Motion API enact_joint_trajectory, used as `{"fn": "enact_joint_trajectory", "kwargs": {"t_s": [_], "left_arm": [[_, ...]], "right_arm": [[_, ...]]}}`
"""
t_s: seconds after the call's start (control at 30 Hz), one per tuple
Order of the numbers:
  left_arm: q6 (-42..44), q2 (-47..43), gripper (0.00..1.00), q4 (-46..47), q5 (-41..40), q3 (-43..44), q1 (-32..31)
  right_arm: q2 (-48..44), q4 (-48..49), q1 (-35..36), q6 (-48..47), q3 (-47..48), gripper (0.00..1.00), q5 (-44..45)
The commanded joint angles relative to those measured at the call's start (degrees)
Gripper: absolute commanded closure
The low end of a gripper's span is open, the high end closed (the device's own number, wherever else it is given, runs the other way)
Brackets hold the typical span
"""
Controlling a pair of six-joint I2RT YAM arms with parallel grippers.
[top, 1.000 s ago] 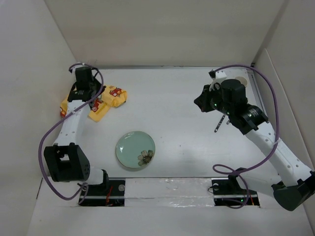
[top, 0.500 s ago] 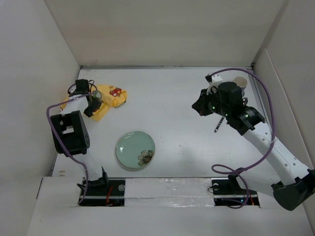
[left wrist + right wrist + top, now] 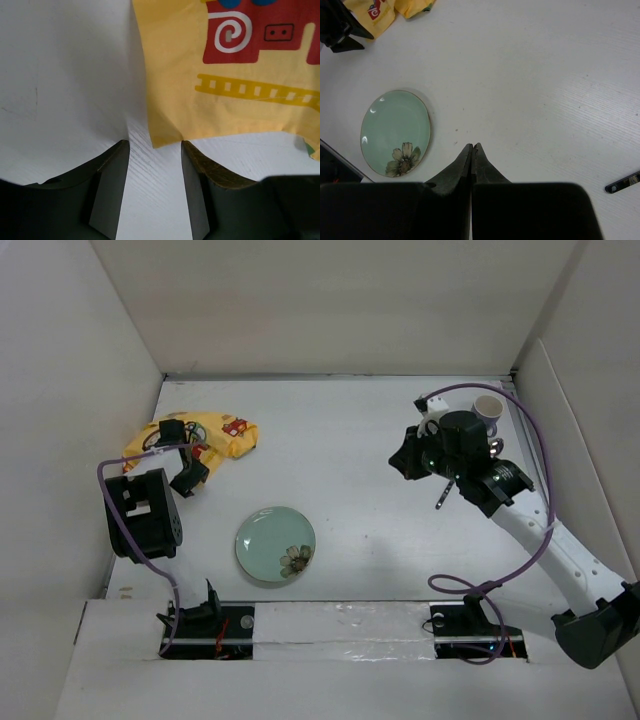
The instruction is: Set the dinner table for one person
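The dinner table is the wide white surface. A pale green plate with a flower print lies at its near left and also shows in the right wrist view. My left gripper is open and low over the table. A corner of the yellow printed cloth lies just ahead of its fingertips, and nothing is between them. My right gripper hangs shut and empty above the table's middle right. A dark utensil lies below that arm.
The yellow cloth lies crumpled at the far left. A small purple cup stands at the far right corner. White walls close in three sides. The arm bases and a purple cable occupy the near edge.
My left gripper has opened and come down to the yellow cloth, and its arm has folded back towards the near side. The cloth lies as it did before. The right arm shifted slightly.
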Motion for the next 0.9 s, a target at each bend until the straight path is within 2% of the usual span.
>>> {"fn": "enact_joint_trajectory", "kwargs": {"t_s": [0.0, 0.1, 0.17, 0.23, 0.27, 0.43, 0.57, 0.67, 0.73, 0.8, 0.87], "left_arm": [[-1.0, 2.0, 0.58, 0.5, -2.4, 0.4, 0.1], [-1.2, 3.8, 0.61, 0.8, -2.7, 1.6, 0.1], [-1.4, 5.0, 0.68, 0.5, -2.3, 2.5, 0.1], [-1.8, 5.3, 0.7, 0.2, -2.7, 2.8, 0.1], [-1.6, 5.3, 0.8, 0.5, -2.8, 3.0, 0.1], [-1.2, 5.5, 0.99, 0.1, -1.4, 4.2, 0.1], [-0.6, 2.8, 1.0, 0.1, 1.1, 5.3, 0.1], [2.3, -1.2, 1.0, -1.3, 1.3, 9.6, -3.4], [3.5, -2.9, 1.0, -3.2, 1.6, 13.9, -6.7], [4.6, -5.4, 1.0, -5.5, 3.1, 21.7, -8.9], [4.9, -6.9, 1.0, -6.0, 3.8, 29.9, -12.4]], "right_arm": [[-1.5, 2.0, 0.6, -0.4, 0.5, 1.0, 0.1], [-1.9, 1.8, 0.6, -0.2, 0.2, 1.0, 0.2], [-2.2, 1.5, 0.6, 0.0, 0.2, 1.0, 0.6], [-2.6, 1.5, 0.6, 0.1, 0.2, 1.0, 0.9], [-2.6, 1.7, 0.6, 0.2, -0.1, 1.0, 1.1], [-1.6, 1.8, 0.6, 0.4, 0.9, 1.0, 0.8], [-0.4, 2.2, 1.1, 0.0, 2.0, 0.98, 1.1], [0.7, 3.5, 1.1, 0.4, 2.3, 0.89, 0.8], [1.2, 6.4, 1.1, 1.4, 1.7, 0.73, 0.7], [2.6, 9.0, 1.1, 2.1, 1.5, 0.59, 0.3], [4.0, 10.0, 1.1, 3.2, 2.3, 0.54, 0.1]]}}
